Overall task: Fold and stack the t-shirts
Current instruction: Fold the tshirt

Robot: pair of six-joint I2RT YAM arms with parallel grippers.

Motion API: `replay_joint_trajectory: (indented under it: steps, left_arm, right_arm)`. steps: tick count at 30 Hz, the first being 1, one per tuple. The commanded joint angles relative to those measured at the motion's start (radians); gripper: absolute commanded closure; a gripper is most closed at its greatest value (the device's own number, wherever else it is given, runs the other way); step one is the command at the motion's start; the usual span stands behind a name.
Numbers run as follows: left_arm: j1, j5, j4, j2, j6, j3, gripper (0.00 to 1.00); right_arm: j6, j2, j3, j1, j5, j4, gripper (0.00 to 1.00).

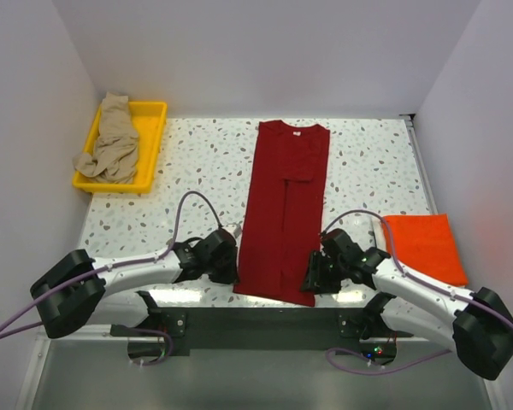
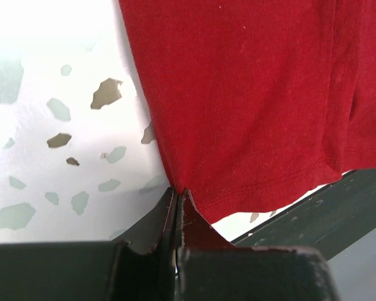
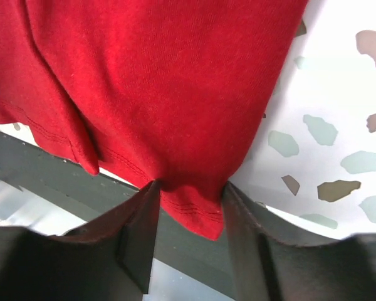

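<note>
The dark red t-shirt (image 1: 286, 205) lies as a long folded strip down the middle of the table, collar at the far end. My left gripper (image 1: 231, 272) is shut on its near left hem corner; in the left wrist view the pinched tips (image 2: 177, 191) hold the red cloth (image 2: 250, 94). My right gripper (image 1: 312, 278) stands open astride the near right hem corner (image 3: 189, 188), with the red cloth (image 3: 163, 81) bunched between the spread fingers. A folded bright orange t-shirt (image 1: 423, 246) lies at the right. A crumpled tan-beige t-shirt (image 1: 113, 145) sits in the tray.
The yellow plastic tray (image 1: 151, 120) stands at the back left by the wall. The table's dark near edge (image 2: 326, 213) runs just under the shirt's hem, also seen as the dark strip (image 3: 50, 182) in the right wrist view. Walls enclose three sides.
</note>
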Motion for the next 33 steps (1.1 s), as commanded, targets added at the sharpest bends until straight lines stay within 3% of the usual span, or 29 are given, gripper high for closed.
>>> replay_joint_trajectory:
  steps: [1, 3, 7, 10, 14, 19, 25, 28, 30, 33]
  left_arm:
    - [-0.004, 0.008, 0.002, -0.039, -0.033, -0.029, 1.0]
    - [-0.004, 0.011, 0.005, -0.048, -0.036, -0.038, 1.0]
    - [-0.004, 0.013, 0.007, -0.071, -0.051, -0.053, 1.0]
    - [-0.004, 0.013, 0.007, -0.094, -0.059, -0.064, 1.0]
    - [-0.003, 0.013, 0.007, -0.11, -0.064, -0.076, 1.0]
    - [-0.003, 0.019, 0.019, -0.127, -0.073, -0.093, 1.0]
    - [-0.003, 0.022, 0.025, -0.139, -0.076, -0.104, 1.0]
    - [-0.003, 0.02, 0.017, -0.148, -0.073, -0.102, 1.0]
    - [-0.003, 0.019, 0.01, -0.157, -0.068, -0.099, 1.0]
    - [-0.001, 0.017, -0.016, -0.165, -0.061, -0.089, 1.0]
  right_arm:
    - [0.007, 0.039, -0.055, 0.002, -0.009, -0.035, 0.55]
    - [0.012, 0.043, -0.062, 0.001, -0.022, -0.032, 0.64]
    - [0.015, 0.048, -0.071, 0.002, -0.028, -0.052, 0.71]
    - [0.023, 0.034, -0.078, 0.002, -0.037, -0.079, 0.69]
    - [0.058, -0.021, -0.111, 0.002, -0.082, -0.09, 0.58]
    - [0.066, -0.047, -0.125, 0.002, -0.085, -0.13, 0.57]
    - [0.109, -0.027, -0.157, 0.004, -0.138, -0.043, 0.57]
    - [0.093, 0.0, -0.15, 0.002, -0.131, -0.041, 0.65]
    - [0.081, 0.011, -0.139, 0.002, -0.125, -0.058, 0.81]
    - [0.04, 0.016, -0.118, 0.002, -0.102, -0.125, 0.95]
